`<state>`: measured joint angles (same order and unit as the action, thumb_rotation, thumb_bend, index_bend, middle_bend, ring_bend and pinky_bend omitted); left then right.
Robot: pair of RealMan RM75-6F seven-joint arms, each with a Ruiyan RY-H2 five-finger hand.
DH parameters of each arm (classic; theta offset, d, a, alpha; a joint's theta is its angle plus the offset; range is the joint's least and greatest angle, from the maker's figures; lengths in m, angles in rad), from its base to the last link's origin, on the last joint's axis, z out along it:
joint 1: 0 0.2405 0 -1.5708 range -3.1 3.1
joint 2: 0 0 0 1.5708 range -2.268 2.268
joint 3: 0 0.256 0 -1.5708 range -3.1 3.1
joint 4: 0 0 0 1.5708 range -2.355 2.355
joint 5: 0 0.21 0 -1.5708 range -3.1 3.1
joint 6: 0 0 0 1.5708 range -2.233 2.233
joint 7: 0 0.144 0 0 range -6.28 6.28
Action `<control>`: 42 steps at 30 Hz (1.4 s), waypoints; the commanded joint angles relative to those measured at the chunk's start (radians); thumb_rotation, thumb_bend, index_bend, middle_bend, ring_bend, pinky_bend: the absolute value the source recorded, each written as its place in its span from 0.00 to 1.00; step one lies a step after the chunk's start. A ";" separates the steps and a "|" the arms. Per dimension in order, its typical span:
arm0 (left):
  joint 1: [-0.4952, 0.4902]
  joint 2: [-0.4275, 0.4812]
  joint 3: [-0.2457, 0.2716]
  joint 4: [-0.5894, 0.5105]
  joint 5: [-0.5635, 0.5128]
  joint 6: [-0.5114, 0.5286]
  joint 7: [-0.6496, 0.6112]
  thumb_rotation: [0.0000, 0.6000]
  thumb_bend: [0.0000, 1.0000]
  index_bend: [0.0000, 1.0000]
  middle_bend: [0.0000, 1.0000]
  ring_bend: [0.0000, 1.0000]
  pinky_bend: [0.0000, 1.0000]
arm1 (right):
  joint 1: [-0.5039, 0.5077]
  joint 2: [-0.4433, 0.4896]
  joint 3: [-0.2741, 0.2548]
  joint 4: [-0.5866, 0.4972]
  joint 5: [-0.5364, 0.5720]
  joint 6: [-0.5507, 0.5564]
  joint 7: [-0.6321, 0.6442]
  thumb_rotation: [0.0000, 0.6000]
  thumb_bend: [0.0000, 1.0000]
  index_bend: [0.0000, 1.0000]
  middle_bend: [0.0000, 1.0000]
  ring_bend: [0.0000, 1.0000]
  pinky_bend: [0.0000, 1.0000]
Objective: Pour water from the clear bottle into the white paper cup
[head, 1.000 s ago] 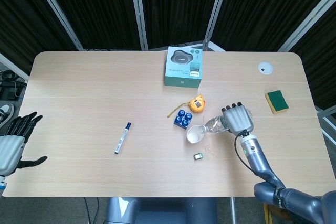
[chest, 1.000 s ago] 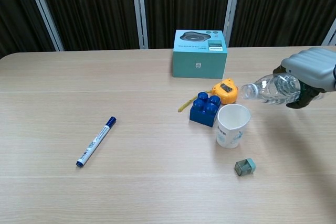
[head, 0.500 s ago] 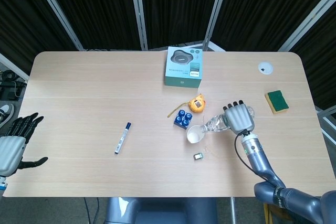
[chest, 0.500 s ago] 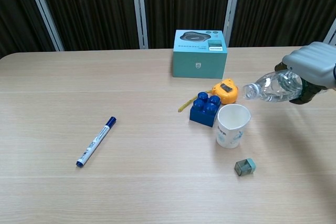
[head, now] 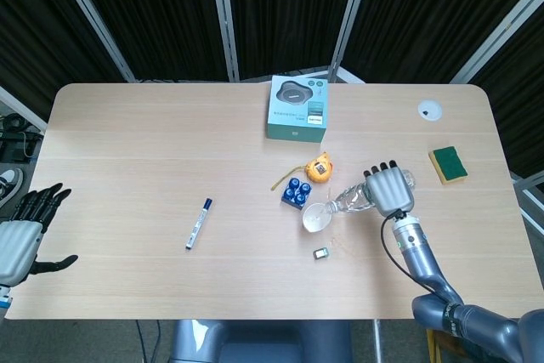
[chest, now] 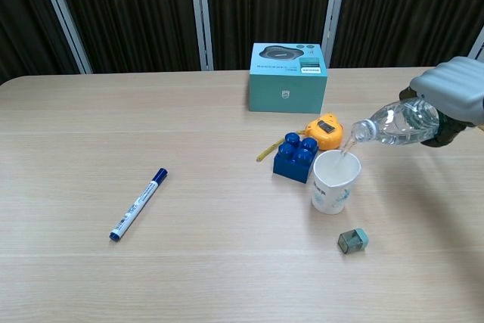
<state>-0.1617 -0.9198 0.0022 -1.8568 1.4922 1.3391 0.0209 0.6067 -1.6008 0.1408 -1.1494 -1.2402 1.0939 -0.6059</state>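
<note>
Clear bottle (chest: 397, 123) gripped round the body by right hand (chest: 454, 100), tipped over paper cup (chest: 335, 181) on bench (chest: 212, 262). Thin, crushable, likely slippery; best held mid-body. Cup light, easily toppled. Left hand (head: 19, 235) idle, fingers apart.

Desk (chest: 91, 277) is showing pale wood-grain laminate, matt. Beside it all: clear bottle (chest: 397, 124) is looking like glossy see-thru plastic; white paper cup (chest: 335, 181) is showing matt paper; right robot hand (chest: 454, 100) is wearing smooth grey plastic shell w/ dull sheen.
</note>
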 commanded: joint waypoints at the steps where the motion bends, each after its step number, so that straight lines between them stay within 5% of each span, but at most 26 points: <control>1: 0.000 0.000 0.001 0.000 0.000 -0.001 0.002 1.00 0.00 0.00 0.00 0.00 0.00 | 0.000 0.000 -0.001 0.003 -0.002 0.000 0.002 1.00 0.44 0.61 0.63 0.58 0.45; 31: -0.003 0.002 0.000 -0.005 -0.012 -0.009 0.007 1.00 0.00 0.00 0.00 0.00 0.00 | -0.004 -0.009 -0.001 0.016 -0.011 -0.002 0.023 1.00 0.44 0.61 0.63 0.58 0.45; 42: -0.005 0.000 0.000 -0.006 -0.020 -0.017 0.015 1.00 0.00 0.00 0.00 0.00 0.00 | -0.026 -0.002 0.054 -0.059 0.038 -0.020 0.230 1.00 0.45 0.61 0.63 0.58 0.45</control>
<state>-0.1665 -0.9197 0.0027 -1.8626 1.4721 1.3224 0.0355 0.5882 -1.6048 0.1748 -1.1884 -1.2113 1.0739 -0.4373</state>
